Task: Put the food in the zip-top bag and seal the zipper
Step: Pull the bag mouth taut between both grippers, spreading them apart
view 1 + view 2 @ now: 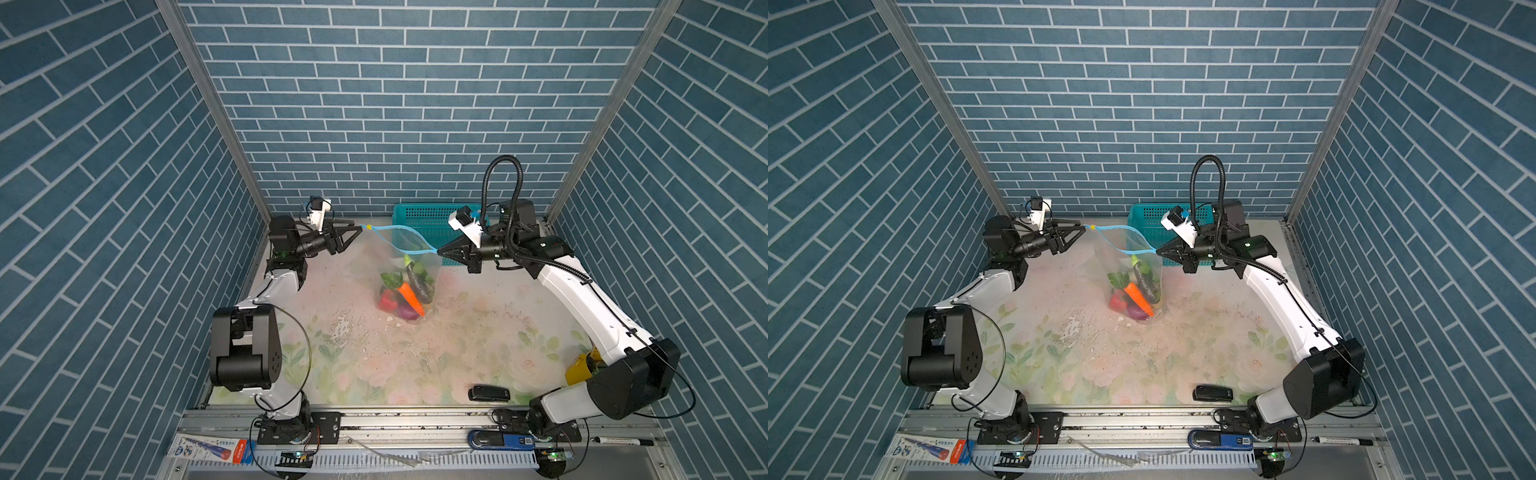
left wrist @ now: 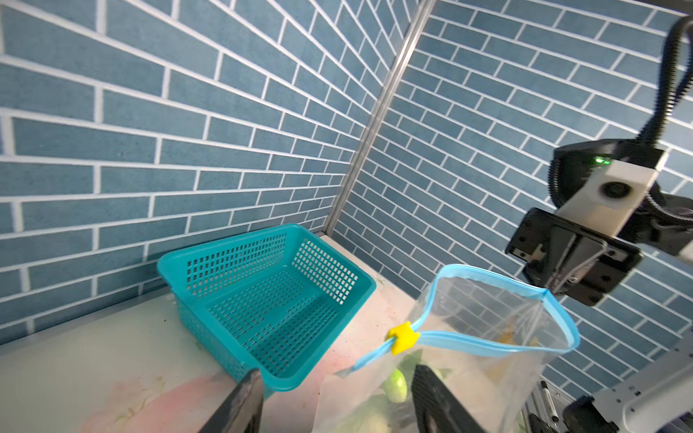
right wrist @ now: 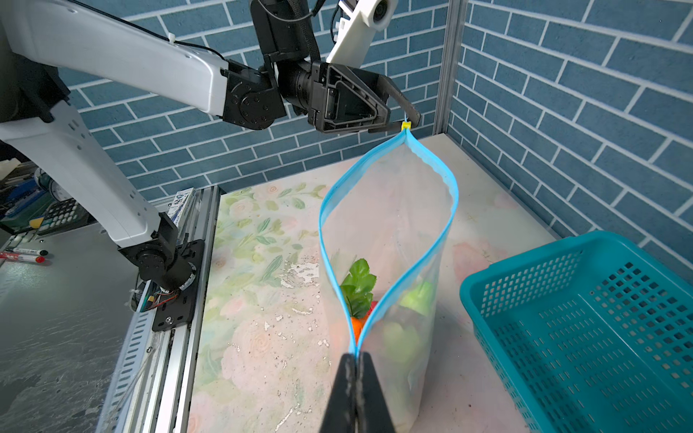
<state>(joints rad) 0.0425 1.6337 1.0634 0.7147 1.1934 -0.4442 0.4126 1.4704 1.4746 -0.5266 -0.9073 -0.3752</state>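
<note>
Zip-top bag [image 1: 409, 266], clear thin film, crinkled and glossy, standing at the middle of both top views on the flowered table [image 1: 457, 345], just in front of the teal perforated basket [image 2: 225, 240]. Contents: orange carrot [image 1: 410, 297], dark eggplant [image 1: 417, 282], red piece [image 1: 387, 300], purple onion [image 1: 409, 312] and leafy greens [image 3: 358, 285], heaped at the bottom. Mouth: light blue zipper [image 3: 455, 195], gaping in a leaf shape, with a small yellow slider [image 2: 403, 337] at its left end. Right gripper [image 3: 355, 360]: fingers pinched tight on the strip's opposite end. Left gripper [image 1: 358, 229]: fingers apart, tips either side of the slider, not clamping it. Handling, judged: the film is light, limp and slippery, likely to buckle if pushed; the toys look hard and light, ballasting the base. Best hold is the rigid slider, with the strip kept taut from the far end.
</note>
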